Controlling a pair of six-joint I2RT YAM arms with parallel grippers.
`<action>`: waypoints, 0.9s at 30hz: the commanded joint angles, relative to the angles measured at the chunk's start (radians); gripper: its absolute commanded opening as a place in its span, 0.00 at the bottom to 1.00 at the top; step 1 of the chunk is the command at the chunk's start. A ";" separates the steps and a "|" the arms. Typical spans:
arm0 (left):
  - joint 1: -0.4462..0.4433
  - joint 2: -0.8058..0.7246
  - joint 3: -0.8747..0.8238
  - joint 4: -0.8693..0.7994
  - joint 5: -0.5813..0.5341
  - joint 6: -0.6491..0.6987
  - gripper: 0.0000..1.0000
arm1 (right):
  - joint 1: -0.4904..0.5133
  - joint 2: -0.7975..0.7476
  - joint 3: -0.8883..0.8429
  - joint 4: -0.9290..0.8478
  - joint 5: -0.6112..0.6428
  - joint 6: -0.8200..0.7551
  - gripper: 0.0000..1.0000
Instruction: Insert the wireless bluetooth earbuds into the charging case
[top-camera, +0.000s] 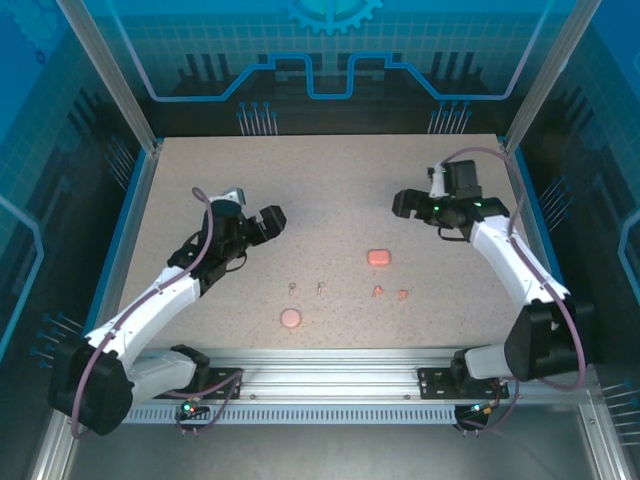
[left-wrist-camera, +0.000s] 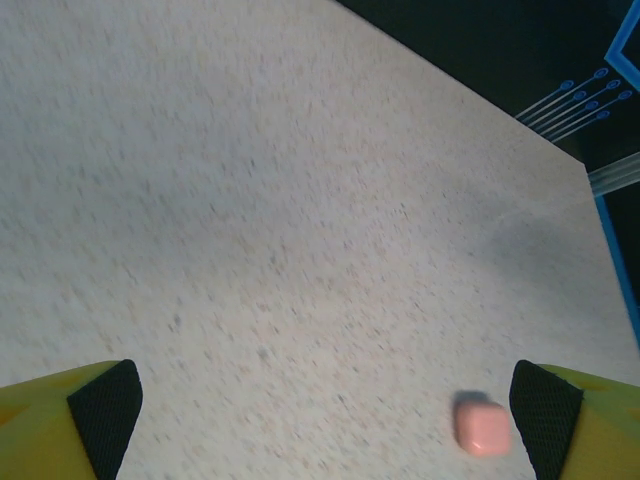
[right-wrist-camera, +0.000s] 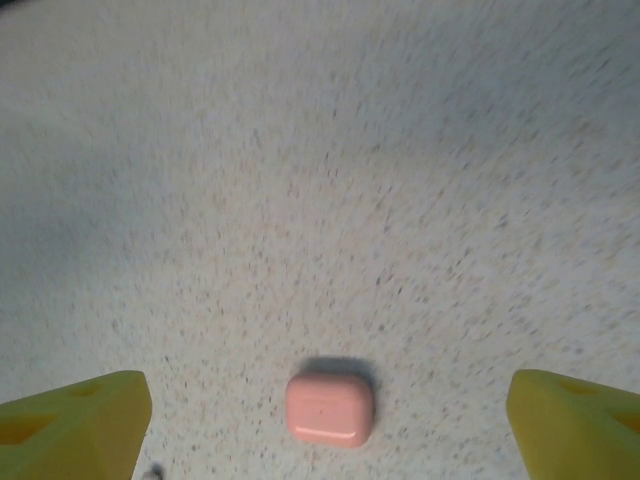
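Down at the near edge sit both arm bases (top-camera: 190, 370), and out on the speckled tabletop (top-camera: 330, 190) nothing is picked up yet: the round case (top-camera: 291, 319) lies closest, the pale earbuds (top-camera: 319, 288) just beyond it, the salmon earbuds (top-camera: 377, 292) off to their right, and the square case (top-camera: 377, 257) a little farther back. Left hand (top-camera: 262, 222) and right hand (top-camera: 405, 205) both hover well apart from all of it. Over to the left wrist view: left hand (left-wrist-camera: 325, 410) spread wide and empty, bare tabletop between its pads, a blurred pink case (left-wrist-camera: 482, 427) close by the right finger (left-wrist-camera: 545, 415), probably the square one. Right wrist view now: right hand (right-wrist-camera: 325, 420) also wide and empty, the square case (right-wrist-camera: 330, 408) centred between the fingers, lid apparently shut. So this reads as the approach, barely begun. Next up, I'd say, a descent to steady and open that case before any of those tiny earbuds gets pinched, and that calls for a careful pinch.
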 joint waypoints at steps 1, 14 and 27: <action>-0.047 0.012 -0.001 -0.039 0.023 -0.190 0.99 | 0.065 0.099 0.064 -0.194 0.056 0.017 0.92; -0.109 0.110 0.052 -0.011 0.073 -0.275 0.99 | 0.230 0.422 0.215 -0.352 0.174 0.046 0.90; -0.110 0.199 0.065 0.066 0.105 -0.271 0.99 | 0.302 0.581 0.290 -0.387 0.241 0.091 0.90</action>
